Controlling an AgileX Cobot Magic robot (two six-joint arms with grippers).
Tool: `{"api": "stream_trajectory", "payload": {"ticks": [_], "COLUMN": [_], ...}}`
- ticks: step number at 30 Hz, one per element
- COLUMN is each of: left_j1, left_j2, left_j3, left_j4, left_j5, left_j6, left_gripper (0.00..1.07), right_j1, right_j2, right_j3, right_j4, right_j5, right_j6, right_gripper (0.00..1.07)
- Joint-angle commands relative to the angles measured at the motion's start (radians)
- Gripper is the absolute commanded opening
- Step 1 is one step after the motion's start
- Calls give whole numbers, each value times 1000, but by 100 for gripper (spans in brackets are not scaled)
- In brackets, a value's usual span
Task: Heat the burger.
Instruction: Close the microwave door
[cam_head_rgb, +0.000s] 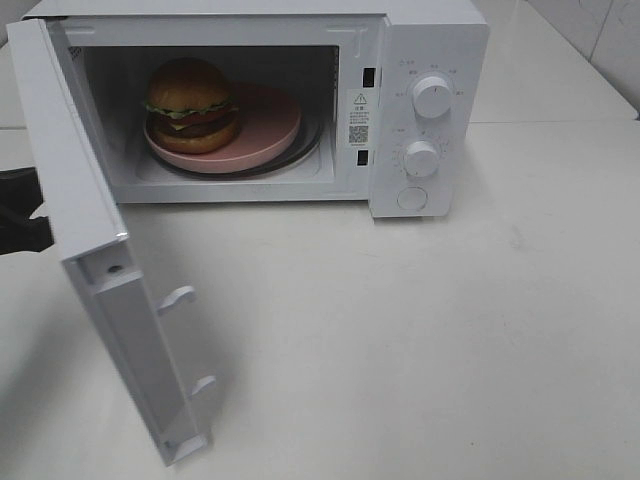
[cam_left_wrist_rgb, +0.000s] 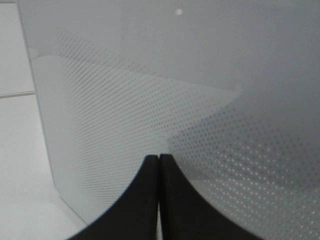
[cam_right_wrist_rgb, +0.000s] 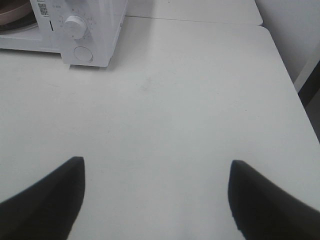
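Golden bun gleaming — burger (cam_head_rgb: 190, 105) on the pink plate (cam_head_rgb: 272, 125) inside the microwave (cam_head_rgb: 440, 45), upper left. Soft, stacked, probably slides apart — handle by the plate's rim. Left gripper (cam_left_wrist_rgb: 159, 167) pinched together facing the door (cam_left_wrist_rgb: 150, 75); right gripper (cam_right_wrist_rgb: 156, 195) spread wide, empty.

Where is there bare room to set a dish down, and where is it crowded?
Free: the white tabletop in front of the white microwave oven, right of its open door, and the strip right of the oven. Crowded: the cavity, filled by the pink round plate carrying the golden-bun burger.
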Motion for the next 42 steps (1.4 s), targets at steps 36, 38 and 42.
{"api": "stream_trajectory", "payload": {"ticks": [36,38,42], "left_j1": [-458,-475,-500], "left_j2": [259,273,311], "left_j3": [-487,-517,-576], "left_j4": [-441,-483,-518], "left_j5": [95,109,111], "left_j6": [116,140,158], "left_gripper": [0,0,0], "right_j1": [-3,-3,-3], "right_j2": [-26,-26,-26], "right_j3": [0,0,0], "right_j4": [0,0,0], "right_j5": [-14,-14,-14], "right_j6": [-6,-6,-6], "right_gripper": [76,76,76]}}
